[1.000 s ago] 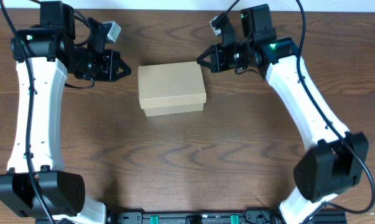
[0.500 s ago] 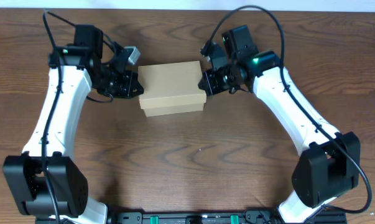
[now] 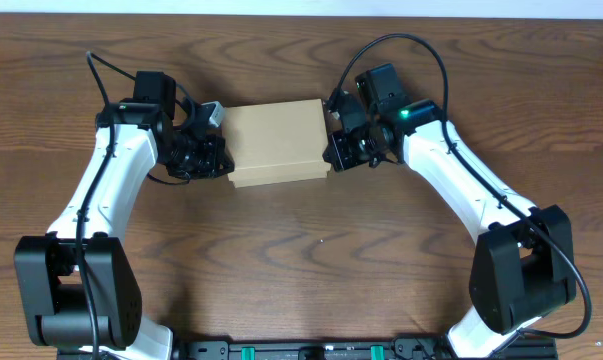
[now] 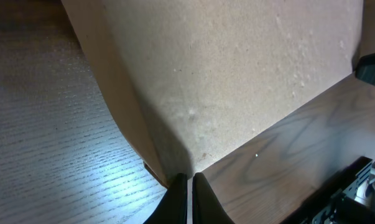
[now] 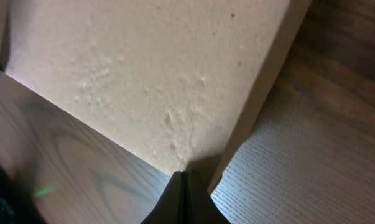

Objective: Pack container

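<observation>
Container [image 3: 277, 141] lid down, contents hidden; L gripper [image 4: 188, 182], R gripper [image 5: 182, 177] jaws together, prob. touching.

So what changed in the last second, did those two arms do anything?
Both arms came down. The left gripper and right gripper, fingers shut, now sit against opposite ends of the cardboard box. Nothing was grasped. The box stayed put, lid closed.

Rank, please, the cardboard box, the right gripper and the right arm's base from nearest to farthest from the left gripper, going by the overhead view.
1. The cardboard box, directly beside the left gripper, which sits at the box's left end.
2. The right gripper, across the box at its right end.
3. The right arm's base, far off at the lower right of the view.
</observation>
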{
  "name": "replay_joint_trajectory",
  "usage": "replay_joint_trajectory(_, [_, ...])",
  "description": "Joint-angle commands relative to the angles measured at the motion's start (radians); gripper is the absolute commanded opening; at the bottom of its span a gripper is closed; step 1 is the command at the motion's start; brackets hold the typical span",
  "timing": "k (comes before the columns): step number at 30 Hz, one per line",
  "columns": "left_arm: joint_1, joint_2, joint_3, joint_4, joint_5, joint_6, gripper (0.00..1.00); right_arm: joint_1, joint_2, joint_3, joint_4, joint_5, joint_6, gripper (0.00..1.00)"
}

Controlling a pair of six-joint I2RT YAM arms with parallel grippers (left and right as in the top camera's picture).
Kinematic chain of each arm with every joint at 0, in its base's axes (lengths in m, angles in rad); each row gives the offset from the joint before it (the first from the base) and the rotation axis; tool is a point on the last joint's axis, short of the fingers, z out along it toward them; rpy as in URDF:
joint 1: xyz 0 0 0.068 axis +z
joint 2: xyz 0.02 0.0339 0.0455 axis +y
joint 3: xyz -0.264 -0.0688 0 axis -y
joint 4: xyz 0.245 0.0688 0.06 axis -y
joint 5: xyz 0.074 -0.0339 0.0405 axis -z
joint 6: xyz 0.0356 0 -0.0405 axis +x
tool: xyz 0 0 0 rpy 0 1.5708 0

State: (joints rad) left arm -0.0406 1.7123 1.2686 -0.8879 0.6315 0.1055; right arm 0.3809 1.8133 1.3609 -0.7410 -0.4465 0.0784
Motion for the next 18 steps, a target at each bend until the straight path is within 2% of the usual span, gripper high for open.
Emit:
replay_joint_trajectory(1, [0.000,0.000,-0.005,0.002,-0.011,-0.009,0.06,0.007,0.000,-0.020,0.002,0.029,-0.016,0.01])
replay_joint_trajectory(12, [0.001,-0.013,0.005,-0.004,-0.006,-0.032,0.05,0.006,-0.004,-0.023,0.016,0.032,-0.016,0.01])
replay_joint_trajectory(18, [0.001,-0.145,0.045,-0.006,-0.071,-0.040,0.06,0.002,-0.078,0.027,0.031,0.044,-0.032,0.01])
